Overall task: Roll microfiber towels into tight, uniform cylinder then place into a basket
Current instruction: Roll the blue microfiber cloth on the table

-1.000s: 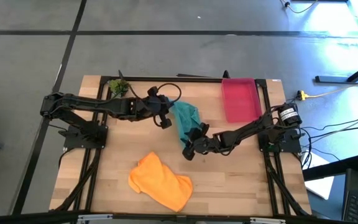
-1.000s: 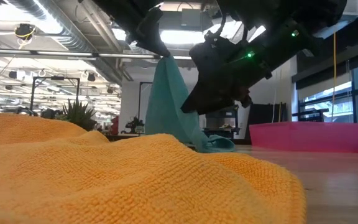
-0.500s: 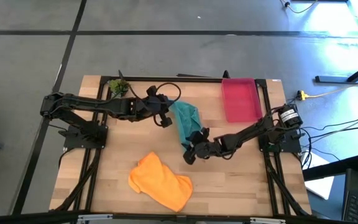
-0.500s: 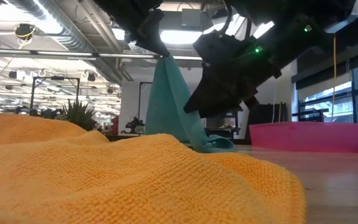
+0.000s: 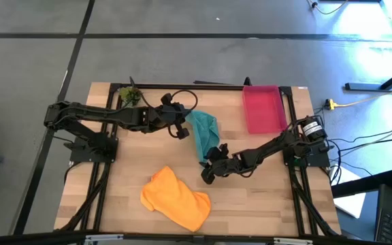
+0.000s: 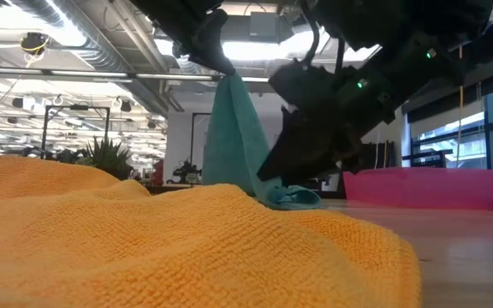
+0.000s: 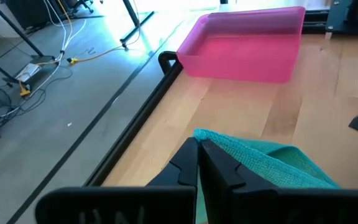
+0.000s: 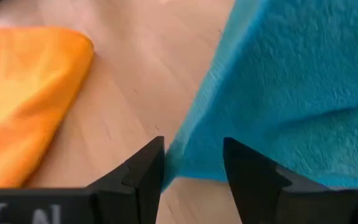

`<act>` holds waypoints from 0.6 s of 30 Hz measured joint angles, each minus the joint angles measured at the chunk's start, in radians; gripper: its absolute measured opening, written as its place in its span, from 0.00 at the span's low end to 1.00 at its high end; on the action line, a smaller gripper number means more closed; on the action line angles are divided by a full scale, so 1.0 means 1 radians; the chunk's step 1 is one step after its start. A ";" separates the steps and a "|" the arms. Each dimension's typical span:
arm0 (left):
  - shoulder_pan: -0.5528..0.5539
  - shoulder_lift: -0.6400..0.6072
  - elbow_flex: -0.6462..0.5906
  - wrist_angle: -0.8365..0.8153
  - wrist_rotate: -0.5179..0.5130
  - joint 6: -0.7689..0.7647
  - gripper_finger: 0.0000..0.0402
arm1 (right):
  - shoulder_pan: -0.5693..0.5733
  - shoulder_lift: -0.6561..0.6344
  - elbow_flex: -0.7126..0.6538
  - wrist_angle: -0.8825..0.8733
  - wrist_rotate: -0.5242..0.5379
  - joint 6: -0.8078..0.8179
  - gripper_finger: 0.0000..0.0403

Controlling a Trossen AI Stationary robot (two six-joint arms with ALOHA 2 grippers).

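The teal towel (image 5: 203, 133) hangs from my left gripper (image 5: 181, 133), which is shut on it above the table's middle. The towel's lower end (image 6: 291, 198) rests bunched on the wood. My right gripper (image 5: 205, 175) is open and low beside that end. Its fingers stand on either side of the towel's lower edge (image 8: 188, 163). The orange towel (image 5: 175, 198) lies crumpled near the front edge. The pink basket (image 5: 263, 109) stands at the far right. My left gripper pinches the teal towel's upper corner (image 7: 213, 138) between its two shut fingers, slanting down from the table's left. The towel hangs below the fingers (image 6: 216, 53) in loose folds, its lower end on the table. Whether my right gripper touches the towel's edge, I cannot tell.
A small green plant (image 5: 129, 94) sits at the far left corner. Bare wood (image 5: 271, 190) lies between the orange towel and the right edge. The black frame rail (image 7: 166, 62) runs along the table's far edge.
My right gripper has sunk and moved a little toward the table's near edge, rolling somewhat, and now stands at the teal towel's lower end. The left gripper and the hanging towel have stayed in place.
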 joint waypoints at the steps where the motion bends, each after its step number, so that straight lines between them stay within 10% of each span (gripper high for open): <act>1: 0.000 0.000 0.000 0.000 0.000 0.000 0.00 | 0.000 0.005 0.000 0.001 0.000 0.000 0.39; 10: 0.000 0.000 0.000 -0.013 0.000 0.005 0.00 | 0.000 0.005 0.000 -0.001 0.000 -0.068 0.04; 18: -0.001 -0.052 0.001 -0.078 0.019 0.007 0.00 | -0.026 -0.127 0.001 -0.142 0.003 -0.195 0.01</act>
